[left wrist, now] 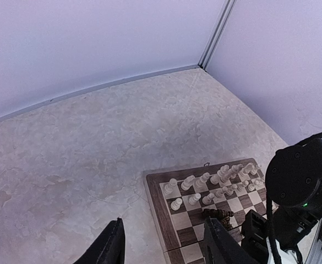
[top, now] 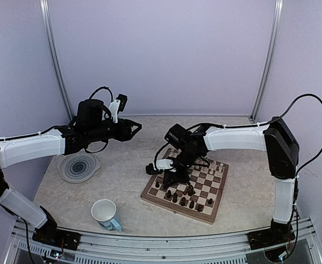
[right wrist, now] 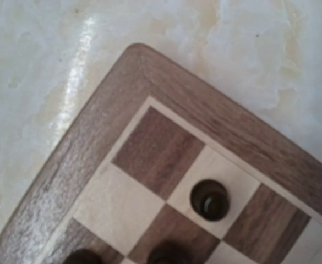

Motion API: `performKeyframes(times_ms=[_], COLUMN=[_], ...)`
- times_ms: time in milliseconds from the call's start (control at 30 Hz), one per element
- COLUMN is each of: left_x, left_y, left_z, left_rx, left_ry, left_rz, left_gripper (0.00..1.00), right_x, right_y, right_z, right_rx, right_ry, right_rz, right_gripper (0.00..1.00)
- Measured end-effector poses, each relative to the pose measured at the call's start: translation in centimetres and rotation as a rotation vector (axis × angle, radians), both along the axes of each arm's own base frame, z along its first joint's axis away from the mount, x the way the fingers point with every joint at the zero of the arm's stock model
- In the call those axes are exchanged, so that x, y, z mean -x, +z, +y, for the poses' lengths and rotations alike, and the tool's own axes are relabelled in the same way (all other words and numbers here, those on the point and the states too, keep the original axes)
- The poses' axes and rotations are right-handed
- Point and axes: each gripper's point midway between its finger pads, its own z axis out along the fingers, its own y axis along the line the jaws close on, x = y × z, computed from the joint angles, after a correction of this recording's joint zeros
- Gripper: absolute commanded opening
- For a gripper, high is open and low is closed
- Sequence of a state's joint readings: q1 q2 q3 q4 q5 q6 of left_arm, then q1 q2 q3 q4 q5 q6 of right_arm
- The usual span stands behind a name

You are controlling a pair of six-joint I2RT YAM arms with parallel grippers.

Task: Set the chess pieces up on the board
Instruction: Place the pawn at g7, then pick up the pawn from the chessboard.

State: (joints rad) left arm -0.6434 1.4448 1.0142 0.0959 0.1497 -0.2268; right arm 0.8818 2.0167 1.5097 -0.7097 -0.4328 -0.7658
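Top external view puts the board [top: 177, 207] on the table's right half, in front of the right arm, with the white pieces [top: 216, 168] lined up along its far edge and the dark pieces [top: 183, 197] gathered in a looser cluster on the near rows. I judge the white side is done and the dark ranks are the step in hand.

The right pincer [top: 169, 177] hangs low over the board's left side, among the dark pieces. Its wrist camera looks straight down on one corner of the board [right wrist: 83, 148]. The dark corner square is bare, a dark pawn [right wrist: 209, 201] stands upright on the cream square right beside it along the board's edge, and two more dark tops just show at the lower edge. As I read it, the next move calls for a piece on that corner, lowered straight without clipping the pawn.

The right pincer is clenched tight. Its fingers do not show in its own view, and from above they merge with the dark pieces, so I cannot tell whether it pinches one.

The left pincer [top: 136, 128] hovers well apart from the board, above bare table. From its wrist, the two fingers [left wrist: 110, 247] stand parted with nothing between them, so it is released and idle, with the white rows [left wrist: 205, 187] in its view.
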Motion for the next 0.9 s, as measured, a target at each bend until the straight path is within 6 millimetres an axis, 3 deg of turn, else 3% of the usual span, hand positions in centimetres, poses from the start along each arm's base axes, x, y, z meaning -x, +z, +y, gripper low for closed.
performKeyframes(times_ms=[200,367,667,900], left_x=[0.2,0.2,0.3,0.3], left_y=[0.0,-0.2,-0.6,-0.9], left_z=[-0.2,-0.3,-0.4,-0.6], left_rx=[0.000,-0.004,-0.015,-0.025], left_ry=[-0.005,-0.009,-0.013,-0.020], left_rz=[0.000,0.002,0.009,0.012], left_gripper=[0.49,0.49,0.49,0.49], right_x=[0.1,0.1,-0.1,0.2], right_y=[-0.4,-0.5,0.0,2.3], right_z=[0.1,0.2,0.5,-0.5], right_rx=[0.008,0.009,0.000,-0.029], right_ry=[0.002,0.000,-0.009,-0.021], right_rz=[0.007,0.009,0.010,-0.007], right_gripper=[0.10,0.19,0.25,0.29])
